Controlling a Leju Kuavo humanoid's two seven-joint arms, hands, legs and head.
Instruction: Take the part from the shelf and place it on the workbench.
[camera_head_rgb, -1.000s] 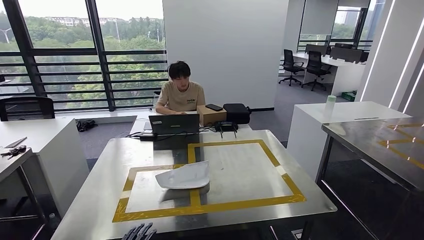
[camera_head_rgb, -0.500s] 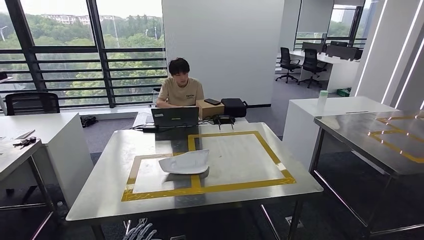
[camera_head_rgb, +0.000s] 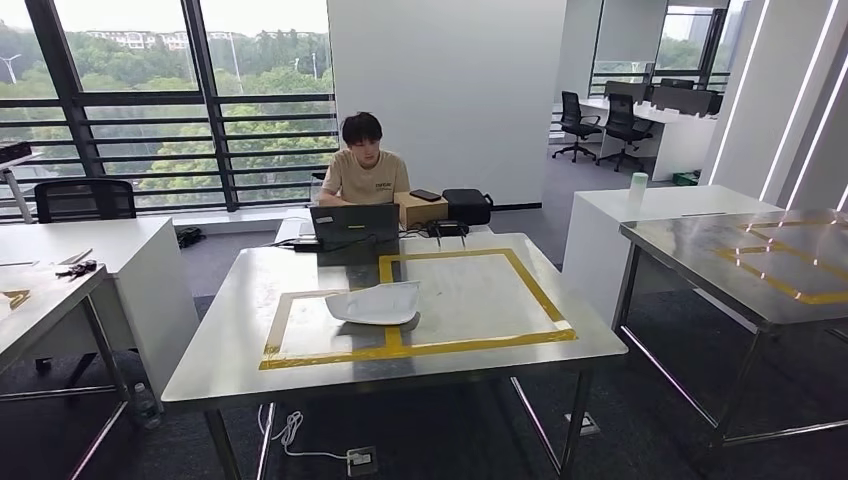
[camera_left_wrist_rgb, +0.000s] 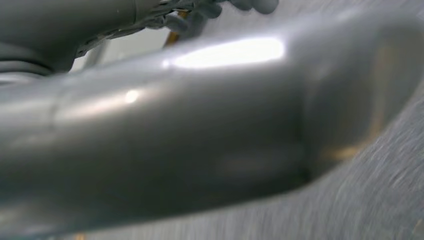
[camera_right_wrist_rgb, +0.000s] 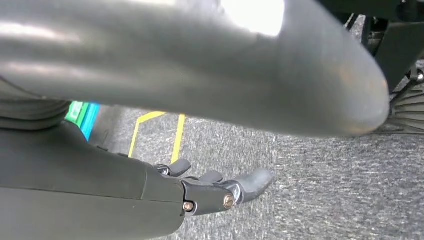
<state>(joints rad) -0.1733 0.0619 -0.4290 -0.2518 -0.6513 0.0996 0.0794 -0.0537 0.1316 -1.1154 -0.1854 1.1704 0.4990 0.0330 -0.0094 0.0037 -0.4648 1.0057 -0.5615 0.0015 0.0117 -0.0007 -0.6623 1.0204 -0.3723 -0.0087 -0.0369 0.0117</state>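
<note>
Part (camera_head_rgb: 376, 303) lies on workbench (camera_head_rgb: 300, 375); right robot hand (camera_right_wrist_rgb: 220, 192) empty, fingers apart; left robot hand (camera_left_wrist_rgb: 220, 7) state unclear.

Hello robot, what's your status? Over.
Right hand empty, hanging over grey carpet. Left hand blurred, unclear. White curved plastic part lying on steel workbench, across yellow tape. Black laptop well behind it.

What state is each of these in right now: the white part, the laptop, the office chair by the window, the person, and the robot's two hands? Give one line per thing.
white part: lying on the workbench, across the yellow tape.
laptop: open, lid up.
office chair: unoccupied.
person: seated behind the laptop.
left hand: fingers curled; holding nothing that shows.
right hand: hanging over the carpet, holding nothing.
</note>
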